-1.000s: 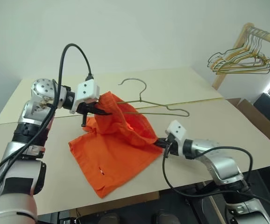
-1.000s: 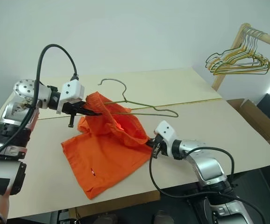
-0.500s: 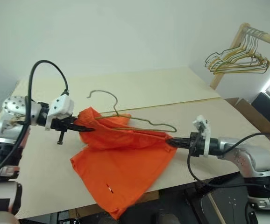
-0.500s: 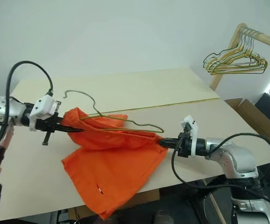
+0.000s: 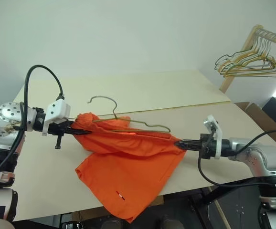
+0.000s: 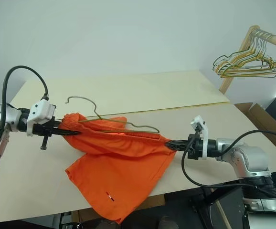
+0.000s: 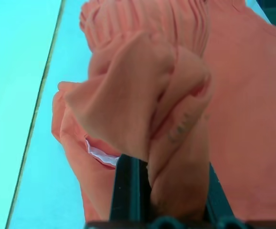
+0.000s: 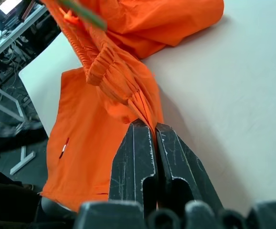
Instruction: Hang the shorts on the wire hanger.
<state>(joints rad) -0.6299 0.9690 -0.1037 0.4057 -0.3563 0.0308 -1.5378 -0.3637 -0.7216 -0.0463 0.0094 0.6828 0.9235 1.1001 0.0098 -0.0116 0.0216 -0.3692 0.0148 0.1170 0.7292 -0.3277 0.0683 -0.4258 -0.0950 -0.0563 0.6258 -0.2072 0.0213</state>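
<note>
The orange shorts (image 5: pixel 128 167) hang stretched between my two grippers above the table, the legs draping down over the front edge. My left gripper (image 5: pixel 75 130) is shut on the bunched left end of the waistband (image 7: pixel 143 95). On the right end my right gripper (image 5: pixel 180 142) is shut, pinching the gathered fabric (image 8: pixel 128 95). The thin grey wire hanger (image 5: pixel 128 121) rests on top of the waistband, its hook (image 5: pixel 102 100) pointing up and back, one arm partly inside the fabric.
The beige table (image 5: pixel 152 90) extends behind the shorts. A wooden rack (image 5: pixel 245 47) at the far right holds several bunched gold, green and grey hangers (image 5: pixel 250 64). A cardboard box (image 5: pixel 260 114) stands by the table's right edge.
Both grippers drew apart, left one leftwards and right one rightwards, pulling the waistband taut. The shorts lifted and now drape lower over the table's front edge; the hanger shifted left with them.
</note>
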